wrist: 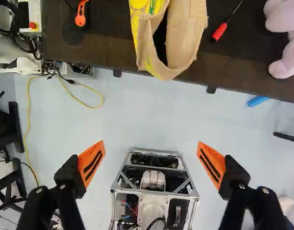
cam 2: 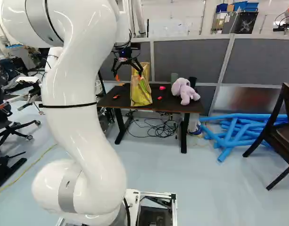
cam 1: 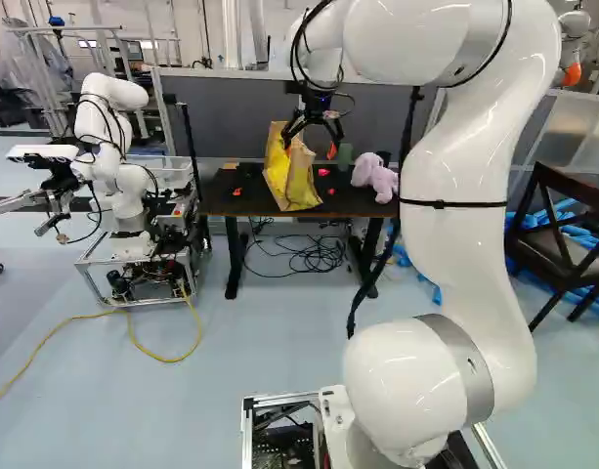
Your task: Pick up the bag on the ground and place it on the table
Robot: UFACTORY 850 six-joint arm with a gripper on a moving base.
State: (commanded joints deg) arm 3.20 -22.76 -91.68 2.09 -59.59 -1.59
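Note:
The yellow and tan bag (cam 1: 291,178) stands on the dark table (cam 2: 175,104), close to its front edge. High at the tabletop, my gripper (cam 2: 128,76) hangs on the near side of the bag. In the wrist view the gripper (wrist: 150,163) is open, its orange-padded fingers wide apart with nothing between them. Ahead of the fingers lies the bag (wrist: 187,38), its mouth and tan side overhanging the table's edge from this angle. The bag's base is hidden in the wrist view.
A purple plush toy (cam 2: 184,92), a red-handled screwdriver (wrist: 219,32) and an orange tool (wrist: 80,14) share the tabletop. Another robot (cam 1: 118,186) stands left of the table. Cables (cam 1: 309,256) lie underneath. Blue tubes (cam 2: 234,129) and a dark chair (cam 2: 281,127) are to the right.

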